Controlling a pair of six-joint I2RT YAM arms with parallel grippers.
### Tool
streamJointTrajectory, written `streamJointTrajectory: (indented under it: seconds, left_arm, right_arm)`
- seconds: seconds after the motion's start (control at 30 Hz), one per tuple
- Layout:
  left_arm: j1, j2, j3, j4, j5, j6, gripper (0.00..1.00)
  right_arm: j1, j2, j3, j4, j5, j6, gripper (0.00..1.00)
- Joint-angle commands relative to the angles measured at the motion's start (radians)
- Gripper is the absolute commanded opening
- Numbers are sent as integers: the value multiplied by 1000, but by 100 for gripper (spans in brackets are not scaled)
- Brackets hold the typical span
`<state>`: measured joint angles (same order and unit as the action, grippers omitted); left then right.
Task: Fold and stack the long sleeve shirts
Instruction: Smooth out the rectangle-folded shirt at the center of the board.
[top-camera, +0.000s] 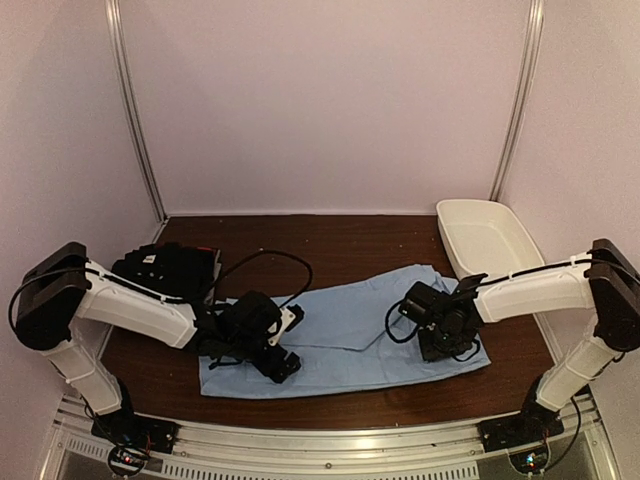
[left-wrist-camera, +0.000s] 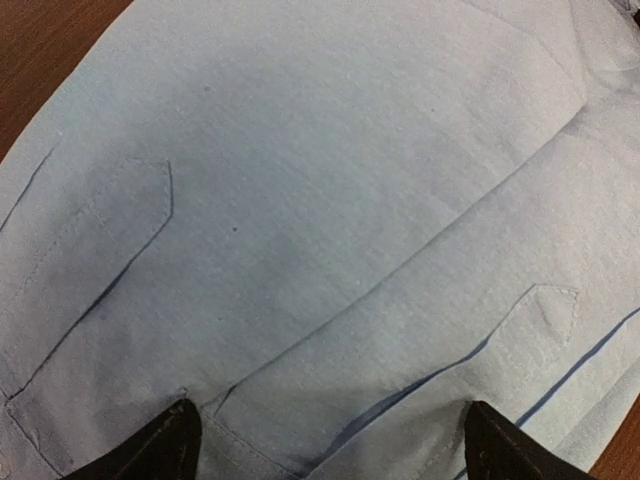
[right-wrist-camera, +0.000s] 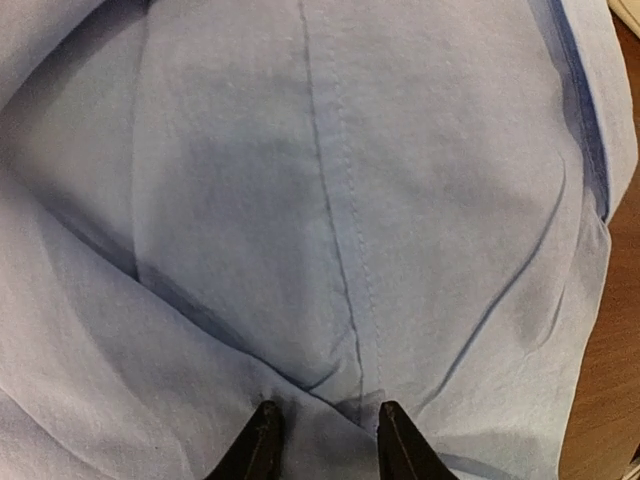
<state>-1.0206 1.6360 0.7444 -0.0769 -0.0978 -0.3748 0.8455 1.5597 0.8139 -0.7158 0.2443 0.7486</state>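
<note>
Closest to me, the left pincer hangs low over the left end of a light blue collared cotton shirt. Its jaws are spread wide and hold nothing. The wrist view shows only flat cloth between the two dark tips, with a sleeve cuff and its placket lying across the body panel.

To the right, the right pincer sits down on the other end of the same shirt. Its jaws are parted a little. Creases run into the gap between the tips along a stitched seam, but I judge the gap too wide to be clamping thin fabric, so I take it as released.

The blue shirt lies across the middle of the dark brown wooden surface as a long, low band. Its edges are turned in, and a flap lies folded over near the centre.

Farther back on the left, partly behind the left arm, is a black shirt with a white label. It sits in a compact bundle that looks already folded. At the far right rests a white rectangular plastic tub, well apart from both shirts.

By my reckoning the task is around halfway. The black shirt seems done. The blue one has its lengthwise folds but has yet to be folded shorter, and it is not yet stacked with the black one.
</note>
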Motion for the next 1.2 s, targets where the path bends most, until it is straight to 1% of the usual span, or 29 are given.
streamJointTrajectory:
  seconds: [0.0,0.17,0.3,0.43,0.53,0.63,0.67,0.8,0.97,1.17]
  left_arm:
    - [1,10,-71,-34,-31,-31,93]
    - [2,-12,-122,-17,-34,-39,94]
    - [1,-42,-148,-3,-19,-39,94]
    - [1,-95,-171,8,-16,-45,93]
    - [1,-175,-194,40,-11,-47,93]
    - [2,-282,-212,70,6,-43,94]
    - [1,-308,-210,103,11,-42,95]
    - [1,-365,-181,141,22,-38,96]
    - [1,-370,-146,164,31,-26,97]
    - [2,-337,-123,195,65,-10,97]
  right_arm:
    - [-4,-63,-41,-75,30,47,38]
    - [-13,-103,-30,-153,76,96,44]
    - [-40,-159,9,-174,105,101,50]
    - [-128,-221,41,-179,133,71,54]
    - [-211,-281,51,-145,139,32,56]
    - [-290,-336,44,-63,97,-21,56]
    - [-313,-347,38,-34,76,-37,56]
    - [-382,-344,21,25,2,-83,56]
    - [-395,-300,-9,28,-66,-87,55]
    - [-391,-325,-92,41,-150,-71,51]
